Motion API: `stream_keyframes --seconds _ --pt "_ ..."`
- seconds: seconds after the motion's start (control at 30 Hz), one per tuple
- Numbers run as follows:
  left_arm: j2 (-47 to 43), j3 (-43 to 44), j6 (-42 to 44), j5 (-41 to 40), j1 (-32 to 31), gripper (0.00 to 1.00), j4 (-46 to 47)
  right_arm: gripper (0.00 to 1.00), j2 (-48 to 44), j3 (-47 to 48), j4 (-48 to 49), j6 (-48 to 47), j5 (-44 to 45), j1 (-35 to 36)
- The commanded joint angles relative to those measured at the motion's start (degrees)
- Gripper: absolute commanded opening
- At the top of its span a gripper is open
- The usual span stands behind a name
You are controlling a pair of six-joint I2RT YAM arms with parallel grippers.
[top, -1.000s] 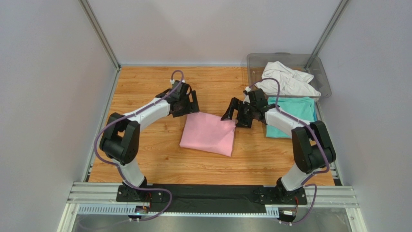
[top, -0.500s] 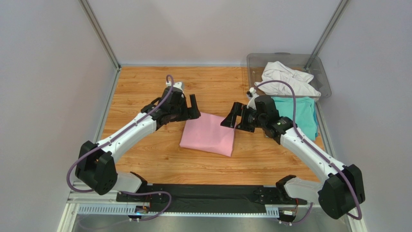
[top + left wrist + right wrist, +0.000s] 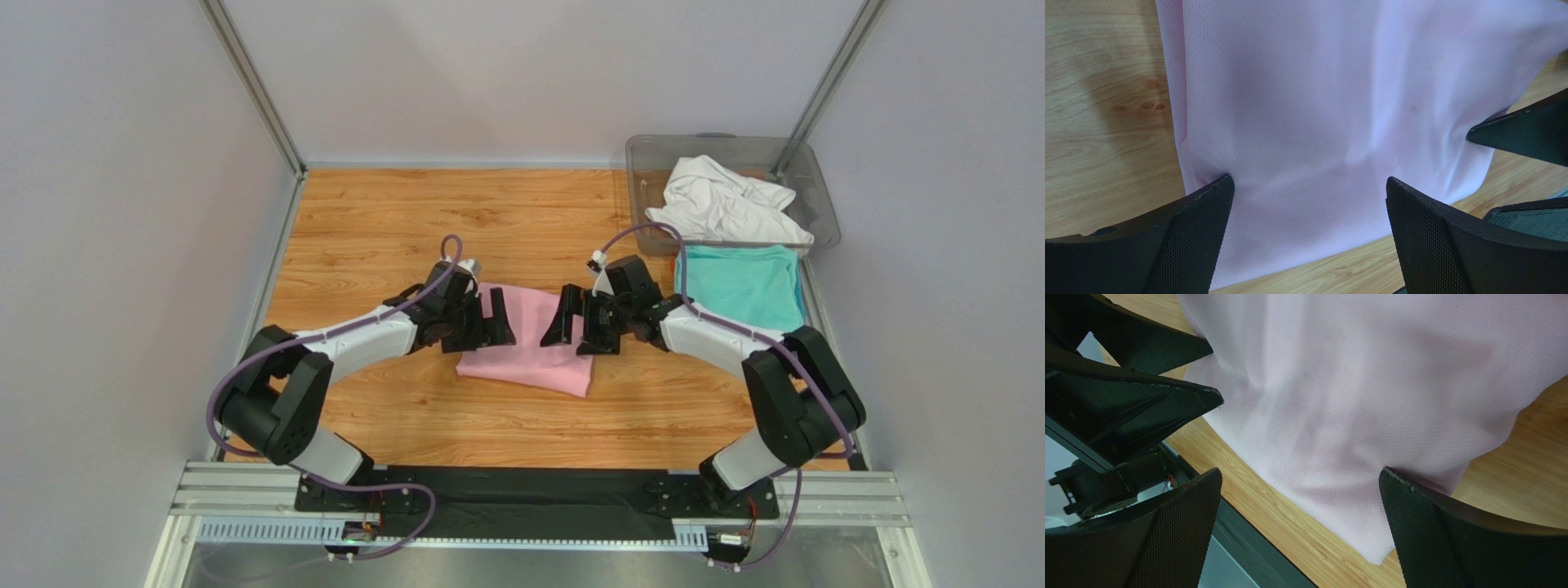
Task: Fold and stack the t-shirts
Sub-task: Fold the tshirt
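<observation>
Inspected left to right. Left of centre: left gripper (image 3: 487, 321) low over the wooden surface (image 3: 368, 233), jaws spread wide and holding nothing, one tip at a border of the pink t-shirt (image 3: 536, 355), the other further in on the cloth. Pink t-shirt folded to a compact rectangle, lying flat at mid-surface between the two arms. Just right of the midline: right gripper (image 3: 574, 325), jaws likewise wide apart and empty, set over the shirt's right half and facing its partner. Further right: teal t-shirt (image 3: 742, 284) folded flat. Behind that: white t-shirt (image 3: 724, 206) crumpled in the clear bin (image 3: 648, 153). Judged step in hand: taking hold of the pink shirt from both sides, either for one more fold or for transfer onto the teal one; cannot tell which. To do well: bring both pairs of tips down evenly, close on every layer at the border rather than on the top ply alone, lift at matching height and pace to keep the fold shut, and stay clear of the opposing tips close by. Judged risk: pinching a single layer and dragging the packet askew. Shown by the top view alone: teal and white shirts, bin, overall spacing. Shown by the wrist views alone: mesh weave, shallow puckers in the cloth between the tips, the other gripper's tips close ahead. Contact with the cloth suggested there, not confirmable from above.
</observation>
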Motion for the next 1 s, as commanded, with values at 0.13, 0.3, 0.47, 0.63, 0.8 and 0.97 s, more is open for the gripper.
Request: stream_keyframes --seconds 0.13,0.3,0.47,0.63,0.8,0.97 --pt "2.66 -5.41 -2.04 0.17 -0.14 1.00 6.47 1.00 4.75 -0.73 3.21 -4.65 6.31 0.06" --pt "-0.49 -9.10 -4.59 2.10 -0.48 1.00 8.59 1.00 4.15 0.31 1.10 -6.41 6.68 0.14" --pt "-9.28 -12.10 -7.40 -2.19 -5.05 1.00 4.82 1.00 -6.30 4.44 -8.99 -10.71 10.53 1.89" --pt "-22.63 -7.54 -6.88 -12.38 -7.87 1.00 -8.87 1.00 -22.91 12.34 -22.08 -14.14 23.00 6.91" --pt "-38.27 -3.76 -6.70 -20.20 -7.78 1.00 -19.78 1.00 -36.60 10.44 -23.61 -15.02 33.12 6.91" --pt "-50.83 -2.95 -9.16 -29.86 -7.78 1.00 -33.14 1.00 -47.26 -4.31 -10.70 -14.32 41.31 6.82"
